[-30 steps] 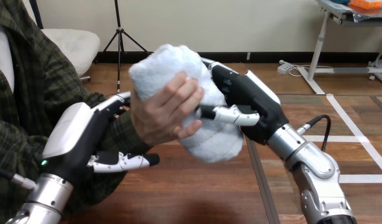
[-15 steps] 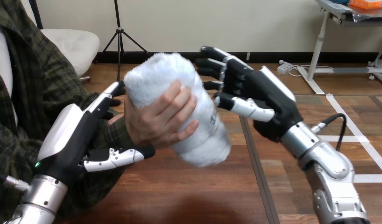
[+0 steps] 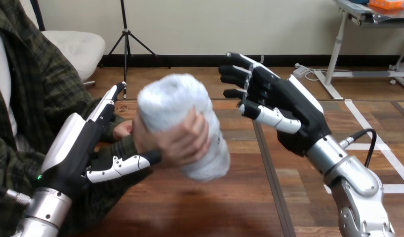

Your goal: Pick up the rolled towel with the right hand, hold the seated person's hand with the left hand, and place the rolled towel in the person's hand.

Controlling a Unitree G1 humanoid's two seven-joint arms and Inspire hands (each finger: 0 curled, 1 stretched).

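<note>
Head view: person's hand (image 3: 178,140) grips fluffy, perhaps terry, rolled towel (image 3: 173,101).

Wooden table (image 3: 200,207): reddish-brown grain. Person's sleeve (image 3: 111,197) over left part, contact unclear.

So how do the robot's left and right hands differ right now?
The left hand sits low beside the person's wrist, thumb reaching under it; the right hand is raised, apart from everything. The left hand's fingers lie together, pointing up; the right hand's fingers are spread toward the rolled towel. Shared: both are open with straight fingers, and neither touches the rolled towel, which the person's hand grips.
</note>
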